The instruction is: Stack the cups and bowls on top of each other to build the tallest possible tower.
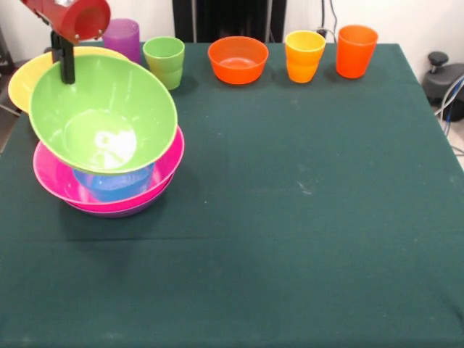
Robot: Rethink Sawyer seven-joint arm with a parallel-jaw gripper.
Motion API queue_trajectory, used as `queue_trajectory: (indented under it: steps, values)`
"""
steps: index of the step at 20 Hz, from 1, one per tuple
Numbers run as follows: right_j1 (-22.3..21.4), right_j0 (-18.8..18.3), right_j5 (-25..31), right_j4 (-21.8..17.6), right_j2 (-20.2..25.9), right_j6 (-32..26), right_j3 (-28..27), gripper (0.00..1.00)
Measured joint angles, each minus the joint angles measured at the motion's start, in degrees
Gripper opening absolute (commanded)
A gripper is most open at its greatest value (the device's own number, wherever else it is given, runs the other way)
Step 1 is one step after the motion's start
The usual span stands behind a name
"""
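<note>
My gripper [67,71] comes down at the far left and is shut on the far rim of the large light green bowl [109,94]. It holds the bowl tilted towards the camera. The bowl hangs above the small blue bowl [112,185], which sits in the pink bowl [49,174] on top of the purple bowl [119,211]. The yellow bowl [24,80] lies behind this pile. Along the far edge stand the purple cup [125,36], the light green cup [164,61], the small orange bowl [238,60], the yellow-orange cup [304,56] and the orange cup [356,51].
The dark green cloth-covered table [304,217] fills the view. A black device with cables [444,76] sits off the table's right edge. The robot's dark pedestal [228,18] stands behind the far edge.
</note>
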Motion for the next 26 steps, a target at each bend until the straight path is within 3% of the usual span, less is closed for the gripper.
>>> queue_trajectory:
  steps: [26]
  values:
    - [0.4, 0.6, 0.0, 0.0, 0.2, 0.0, 0.0, 0.00]
